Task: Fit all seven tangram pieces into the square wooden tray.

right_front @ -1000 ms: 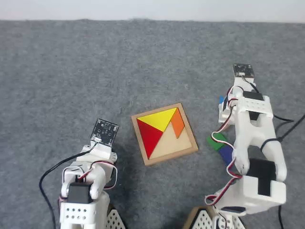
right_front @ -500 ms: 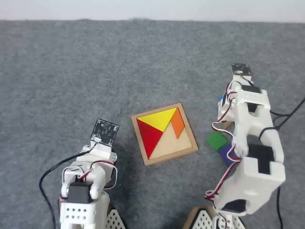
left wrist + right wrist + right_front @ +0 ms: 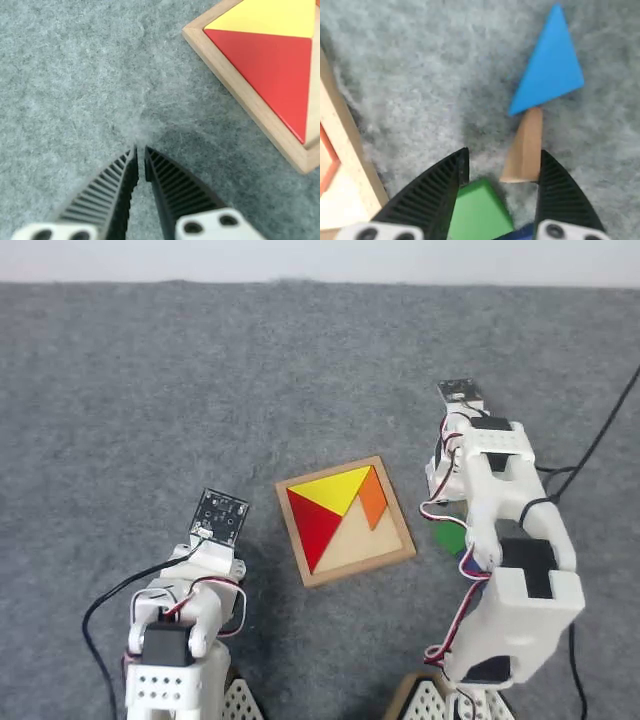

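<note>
Square wooden tray (image 3: 362, 568) sits mid-table between the arms, skewed against the table edge. In it: yellow triangle (image 3: 330, 490) with its long side on the far rim and its tip pointing to tray centre, and red triangle (image 3: 313, 525) with its long side on the left-arm rim and its tip to centre too. An orange piece (image 3: 372, 498) lies by the far corner on the right-arm side, and the near part is bare wood. Right gripper (image 3: 502, 167) is low over the grey mat (image 3: 75, 75) just beside the tray, jaws wide apart, clamping nothing. A plain wood piece (image 3: 525, 145) lies in the gap close to one finger, its long axis running away from the gripper and its narrow end meeting the blue triangle (image 3: 550, 70). That triangle's tip points away as well. The green piece (image 3: 477, 207) is by the other finger. Left gripper (image 3: 140, 165) is nearly closed, just a slit, with nothing held, over the mat near a tray corner.
</note>
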Available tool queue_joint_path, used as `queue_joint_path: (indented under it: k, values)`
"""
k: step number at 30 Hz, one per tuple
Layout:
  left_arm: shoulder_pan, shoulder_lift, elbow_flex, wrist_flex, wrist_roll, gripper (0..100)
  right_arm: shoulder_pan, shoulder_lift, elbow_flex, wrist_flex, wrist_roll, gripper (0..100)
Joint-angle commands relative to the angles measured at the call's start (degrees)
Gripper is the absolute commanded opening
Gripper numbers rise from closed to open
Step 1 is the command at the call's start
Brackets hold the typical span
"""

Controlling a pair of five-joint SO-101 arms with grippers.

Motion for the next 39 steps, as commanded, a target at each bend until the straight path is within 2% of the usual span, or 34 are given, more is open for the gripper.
queue_joint_path:
  k: [1,10,15,19,22,26,29,35,39]
  values:
    - [-0.35,-0.97,-0.57,0.18,-0.44,2,-0.84,-0.66,-0.53,0.31,1.14,15.3]
    - [-0.35,-0.97,-0.57,0.18,-0.44,2,-1.36,-4.00,-0.79,0.31,0.70,0.6]
    - [-0.35,-0.97,-0.57,0.18,-0.44,2,-1.27,-4.70,-0.88,0.66,0.62,0.8]
    - [-0.35,-0.97,-0.57,0.18,-0.44,2,-1.89,-11.56,0.18,3.91,-1.14,0.8]
    - [-0.35,-0.97,-0.57,0.18,-0.44,2,-6.11,-21.14,2.02,6.64,-1.41,0.8]
    - [-0.35,-0.97,-0.57,0.18,-0.44,2,-15.96,-28.18,3.69,6.02,-1.85,0.8]
    - [-0.35,-0.97,-0.57,0.18,-0.44,2,-20.00,-23.96,1.85,4.09,-4.04,0.9]
    - [-0.35,-0.97,-0.57,0.18,-0.44,2,-21.93,-7.87,-4.48,3.21,-7.47,0.9]
    - [-0.26,-0.97,-0.57,0.18,-0.44,2,-25.10,-3.21,-5.10,3.03,-7.56,0.9]
